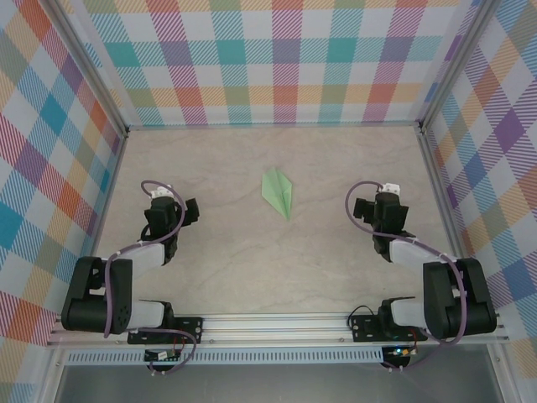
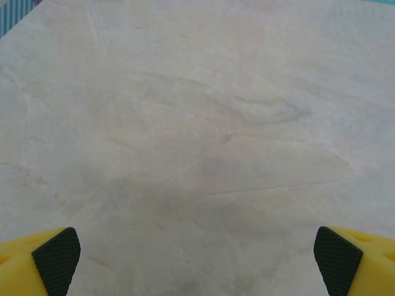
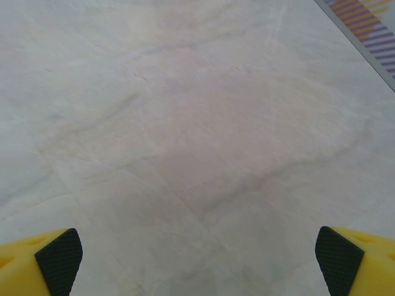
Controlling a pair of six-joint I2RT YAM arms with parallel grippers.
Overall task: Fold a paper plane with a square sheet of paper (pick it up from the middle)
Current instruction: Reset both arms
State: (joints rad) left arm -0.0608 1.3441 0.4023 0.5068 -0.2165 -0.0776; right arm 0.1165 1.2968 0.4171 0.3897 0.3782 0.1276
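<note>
- See paper plane (image 1: 278, 192) flat on worktop (image 1: 235, 277), middle-far, between both arms, well apart from each.
- See left tool (image 2: 197, 262) spread wide, gripping nothing.
- Same for right tool (image 3: 199, 262): spread wide, empty.

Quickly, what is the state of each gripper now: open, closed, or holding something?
Left gripper: open, holding nothing.
Right gripper: open, holding nothing.
</note>
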